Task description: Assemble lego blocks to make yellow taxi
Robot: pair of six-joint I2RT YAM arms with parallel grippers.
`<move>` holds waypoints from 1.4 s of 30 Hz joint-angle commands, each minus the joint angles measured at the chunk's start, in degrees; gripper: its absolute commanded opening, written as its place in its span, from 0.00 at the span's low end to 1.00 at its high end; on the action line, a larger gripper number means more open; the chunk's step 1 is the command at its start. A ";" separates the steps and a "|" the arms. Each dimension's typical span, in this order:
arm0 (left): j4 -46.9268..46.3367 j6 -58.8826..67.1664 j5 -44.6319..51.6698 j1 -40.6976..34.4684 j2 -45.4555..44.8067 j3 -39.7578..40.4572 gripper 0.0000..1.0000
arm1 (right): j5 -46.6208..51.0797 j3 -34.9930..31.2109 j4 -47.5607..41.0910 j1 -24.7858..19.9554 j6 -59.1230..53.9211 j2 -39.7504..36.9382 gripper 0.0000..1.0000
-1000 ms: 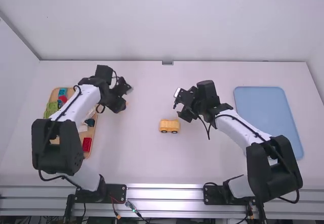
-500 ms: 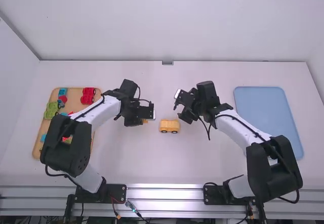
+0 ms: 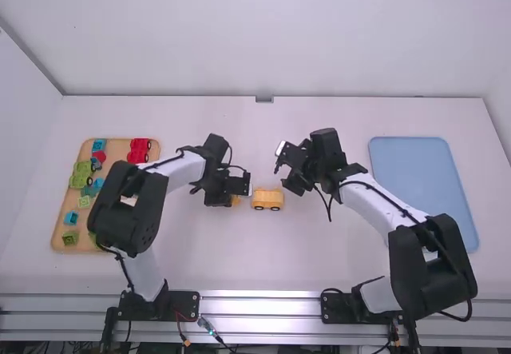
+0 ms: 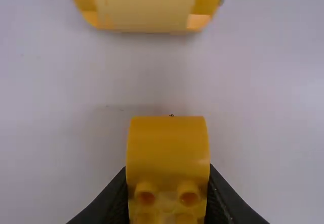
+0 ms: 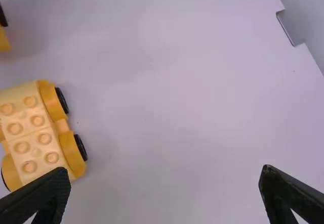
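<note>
My left gripper [image 3: 236,198] hangs just left of the yellow car base [image 3: 267,199] on the middle of the table. In the left wrist view this gripper [image 4: 167,198] is shut on a yellow block [image 4: 167,150] with a rounded end and studs; the car base [image 4: 147,4] lies a short gap beyond it. My right gripper [image 3: 281,169] is above and behind the base in the high view. Seen from its own wrist, the right gripper [image 5: 164,183] stands wide open and holds nothing; the studded, black-wheeled car base [image 5: 34,133] is beside one finger.
A wooden tray [image 3: 118,148] at the left holds several green, blue and red pieces, among them a red car base [image 3: 139,150]. At the right lies a flat blue tray [image 3: 423,186].
The left gripper has come from beside the wooden tray rightward and toward the camera, up close to the car base, carrying the yellow block. The right arm has stayed nearly still.
</note>
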 commanded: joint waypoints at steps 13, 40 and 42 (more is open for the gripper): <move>0.98 -5.95 -1.11 -0.26 1.81 2.12 0.99 | 0.09 0.79 -0.66 -0.22 0.35 -0.61 0.99; 14.01 5.88 34.12 12.72 2.43 -3.85 0.99 | -0.13 0.79 -0.50 -0.22 -0.07 -0.61 0.99; 19.10 2.95 36.83 14.43 2.95 -6.67 0.99 | -0.13 0.79 -0.52 -0.22 -0.04 -0.61 0.99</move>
